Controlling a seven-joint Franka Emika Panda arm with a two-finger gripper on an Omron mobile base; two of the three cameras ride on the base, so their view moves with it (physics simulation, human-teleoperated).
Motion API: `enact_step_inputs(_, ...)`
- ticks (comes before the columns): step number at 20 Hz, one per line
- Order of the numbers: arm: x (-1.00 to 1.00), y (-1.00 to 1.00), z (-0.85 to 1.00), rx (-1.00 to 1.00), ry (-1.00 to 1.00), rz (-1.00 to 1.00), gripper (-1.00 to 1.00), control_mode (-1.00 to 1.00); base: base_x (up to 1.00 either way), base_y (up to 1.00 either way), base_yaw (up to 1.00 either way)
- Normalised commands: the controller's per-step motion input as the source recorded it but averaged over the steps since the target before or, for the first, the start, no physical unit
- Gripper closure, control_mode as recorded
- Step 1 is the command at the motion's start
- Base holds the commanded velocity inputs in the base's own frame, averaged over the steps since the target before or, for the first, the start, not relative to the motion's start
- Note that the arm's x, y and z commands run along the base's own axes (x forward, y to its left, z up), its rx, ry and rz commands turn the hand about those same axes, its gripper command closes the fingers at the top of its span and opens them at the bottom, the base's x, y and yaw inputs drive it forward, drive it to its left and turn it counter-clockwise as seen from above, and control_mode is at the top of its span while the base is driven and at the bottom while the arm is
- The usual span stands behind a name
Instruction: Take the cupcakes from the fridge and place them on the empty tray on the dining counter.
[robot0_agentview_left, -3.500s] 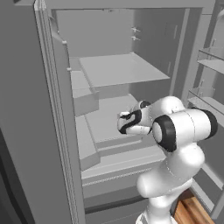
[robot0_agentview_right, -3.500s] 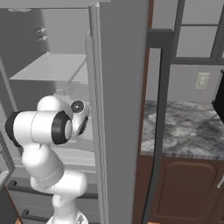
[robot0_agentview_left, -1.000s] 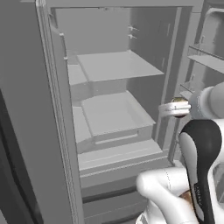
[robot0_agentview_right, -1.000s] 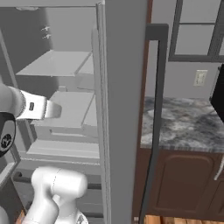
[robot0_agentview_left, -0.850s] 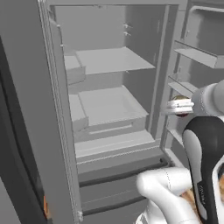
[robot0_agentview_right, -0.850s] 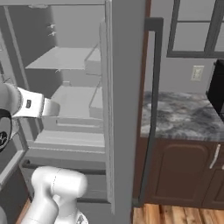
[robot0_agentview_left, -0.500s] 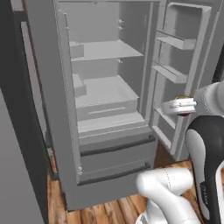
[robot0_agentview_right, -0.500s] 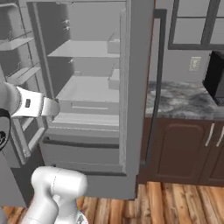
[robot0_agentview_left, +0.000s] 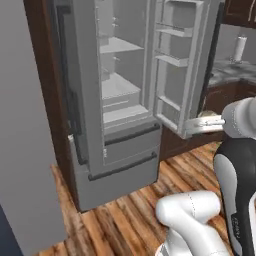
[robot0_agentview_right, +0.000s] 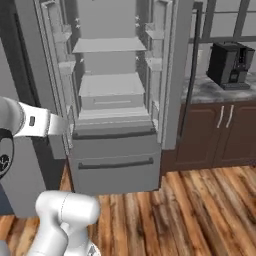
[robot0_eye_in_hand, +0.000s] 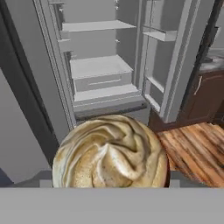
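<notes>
tall grey french-door fridge standing open, pale shelves bare, well apart from the arm. small tan-frosted cupcake seen close before the hand camera, gripped in the two-finger gripper with jaws set wide around it. likely light, soft and easily crushed; best held low at the wrapper, away from the swirled frosting.

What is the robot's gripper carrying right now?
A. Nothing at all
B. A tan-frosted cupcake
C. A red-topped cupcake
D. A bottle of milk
B. The hand view shows a cupcake with swirled tan frosting sitting right at the gripper, in front of the open fridge.
</notes>
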Motion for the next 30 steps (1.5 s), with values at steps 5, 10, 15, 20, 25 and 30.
enact_step_inputs(5,0.00,0.00,0.00,0.00,0.00,0.00,1.00,1.00,-0.43,0.14,-0.95)
enact_step_inputs(10,0.00,0.00,0.00,0.00,0.00,0.00,1.00,1.00,-0.29,0.05,-0.97)
enact_step_inputs(15,0.00,0.00,0.00,0.00,0.00,0.00,1.00,1.00,-0.25,0.05,-0.98)
enact_step_inputs(20,0.00,0.00,0.00,0.00,0.00,0.00,1.00,1.00,-0.32,0.03,-0.94)
enact_step_inputs(25,0.00,0.00,0.00,0.00,0.00,0.00,1.00,1.00,-1.00,-0.22,-0.40)
enact_step_inputs(30,0.00,0.00,0.00,0.00,0.00,0.00,1.00,1.00,-1.00,-0.65,0.00)
